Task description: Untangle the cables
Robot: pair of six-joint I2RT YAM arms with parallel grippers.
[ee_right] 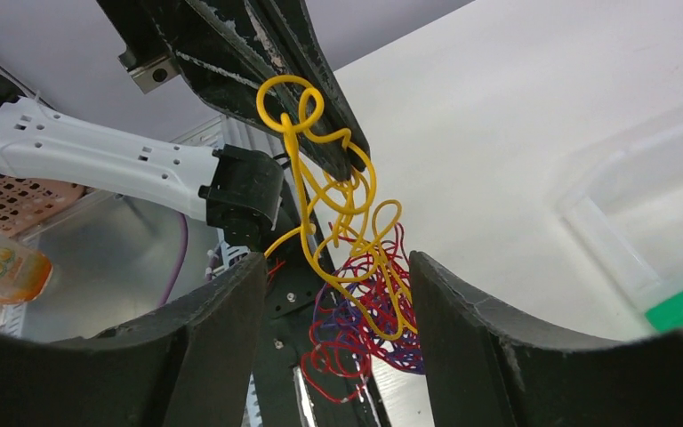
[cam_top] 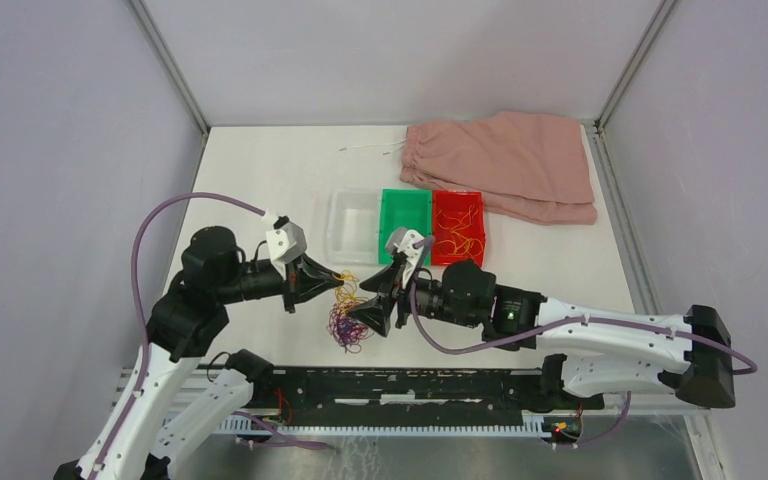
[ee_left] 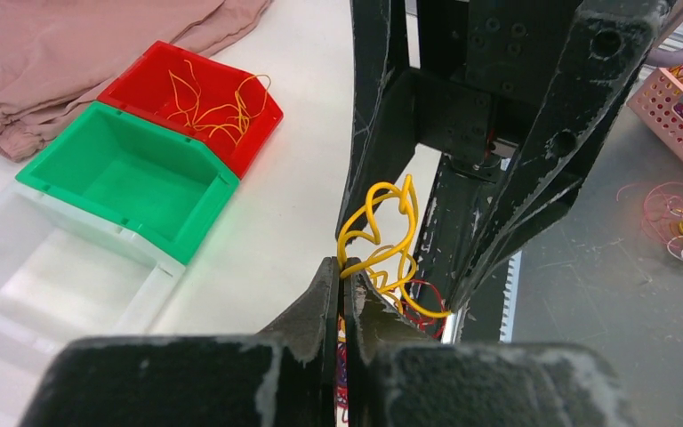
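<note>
Nearest to my bases, on the front part of the white table [cam_top: 260,190], my two claws meet tip to tip. My left gripper [ee_left: 345,271] is pinched tight, both fingers pressed together on a yellow strand of the cables [ee_right: 369,307]. From that pinch, yellow loops curl upward. The rest of the clump hangs below in a tangle of yellow, red and dark purple curls. In the top view its lowest purple loops reach down to the tabletop, though I cannot tell whether they rest on it.

My right gripper [ee_right: 336,262] faces the left one with its fingers spread wide. The hanging clump sits in the gap between them, and neither finger is pressing on it.

A little farther back, three small bins stand side by side in a row. A clear bin [cam_top: 352,235] is on the left, a green bin [cam_top: 405,192] is in the middle, and a red bin [cam_top: 457,193] is on the right. Loose yellow strands [cam_top: 457,240] lie inside the red bin.

Farthest away, at the back right of the table, lies a folded pink cloth [cam_top: 510,165]. Its white drawstring [cam_top: 370,150] trails out to the left.
</note>
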